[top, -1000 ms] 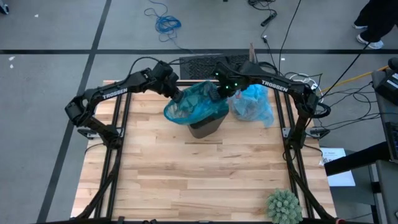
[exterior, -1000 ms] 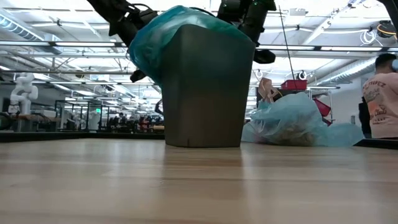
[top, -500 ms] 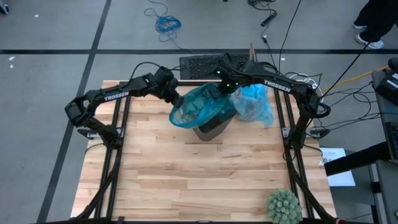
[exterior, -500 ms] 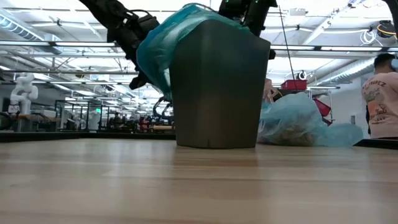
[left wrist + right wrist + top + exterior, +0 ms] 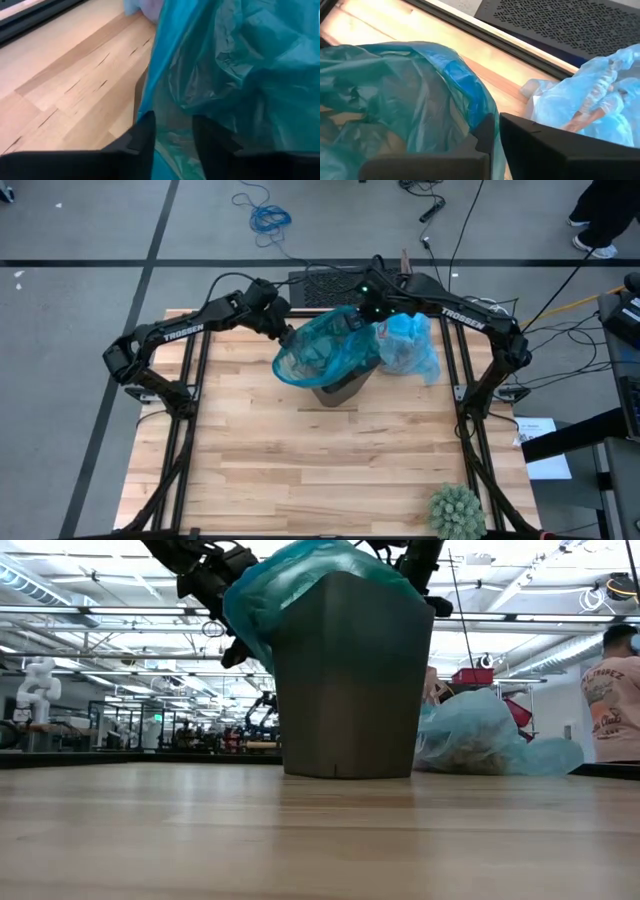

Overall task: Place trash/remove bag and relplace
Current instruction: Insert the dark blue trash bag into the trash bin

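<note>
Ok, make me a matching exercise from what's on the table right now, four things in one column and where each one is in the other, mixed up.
Things:
1. teal bag
2. pale blue bag
3. spiky green ball
4. dark bin

Places:
A. lying on the table at the bin's right, scraps inside
B. draped over the bin's top
C. near front right corner of the table
D. standing upright toward the table's back edge

Pairs: 1-B, 2-A, 3-C, 4-D
</note>
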### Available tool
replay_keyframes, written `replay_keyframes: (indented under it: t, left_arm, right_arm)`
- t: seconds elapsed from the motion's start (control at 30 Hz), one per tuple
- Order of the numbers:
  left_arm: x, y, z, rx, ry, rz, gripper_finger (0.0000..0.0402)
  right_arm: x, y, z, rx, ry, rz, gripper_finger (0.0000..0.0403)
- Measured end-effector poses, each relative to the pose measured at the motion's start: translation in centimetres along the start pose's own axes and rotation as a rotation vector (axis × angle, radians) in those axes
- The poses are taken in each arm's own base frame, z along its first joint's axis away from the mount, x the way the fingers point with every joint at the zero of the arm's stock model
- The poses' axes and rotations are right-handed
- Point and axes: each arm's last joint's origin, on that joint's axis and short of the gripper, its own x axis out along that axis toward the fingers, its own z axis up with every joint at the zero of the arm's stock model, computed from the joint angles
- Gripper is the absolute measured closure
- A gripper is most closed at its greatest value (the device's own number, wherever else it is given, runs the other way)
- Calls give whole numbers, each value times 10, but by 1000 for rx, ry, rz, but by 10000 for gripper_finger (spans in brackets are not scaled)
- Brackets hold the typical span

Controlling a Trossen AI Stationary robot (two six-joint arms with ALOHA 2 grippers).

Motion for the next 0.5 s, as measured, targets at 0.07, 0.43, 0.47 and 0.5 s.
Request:
replay_keyframes:
  t: [0.07, 0.43, 0.47, 0.5]
  left_arm:
    - [0, 0, -1, -3, 6, 2, 250]
    - [0, 1, -5, -6, 46, 14, 178]
    - [0, 1, -5, -4, 45, 13, 178]
    - [0, 1, -4, -2, 41, 9, 178]
  right_arm:
    - [-1, 0, 0, -6, -3, 3, 371]
    - [-1, -7, -5, 30, 97, 3, 275]
    - [-1, -7, -5, 25, 96, 4, 270]
    - [-2, -7, -5, 22, 93, 6, 267]
